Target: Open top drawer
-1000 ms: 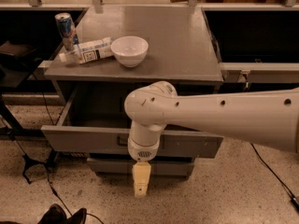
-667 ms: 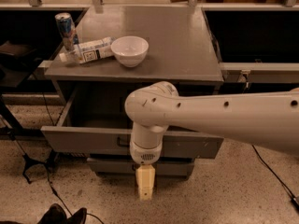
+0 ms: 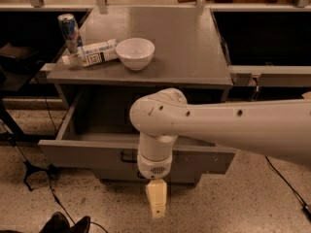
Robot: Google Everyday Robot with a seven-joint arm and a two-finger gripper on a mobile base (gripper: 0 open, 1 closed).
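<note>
The top drawer [image 3: 87, 153] of the grey metal cabinet stands pulled far out, and its dark inside [image 3: 104, 115] shows from above. Part of its thin black handle [image 3: 127, 157] shows just left of my wrist. Pale chips [image 3: 214, 158] mark the right end of its front. My white arm reaches in from the right across the drawer. My gripper [image 3: 156, 202] hangs straight down in front of the drawer front, below its lower edge and over the floor. It holds nothing that I can see.
On the cabinet top [image 3: 194, 47] stand a white bowl [image 3: 135, 52], a drink can [image 3: 69, 30] and a white bottle lying on its side [image 3: 92, 53]. A black stand foot and cables [image 3: 34, 171] lie on the floor at left. Dark shoes [image 3: 65, 224] are at the bottom left.
My gripper has drifted slightly right and outward in front of the drawer. The drawer has come further open.
</note>
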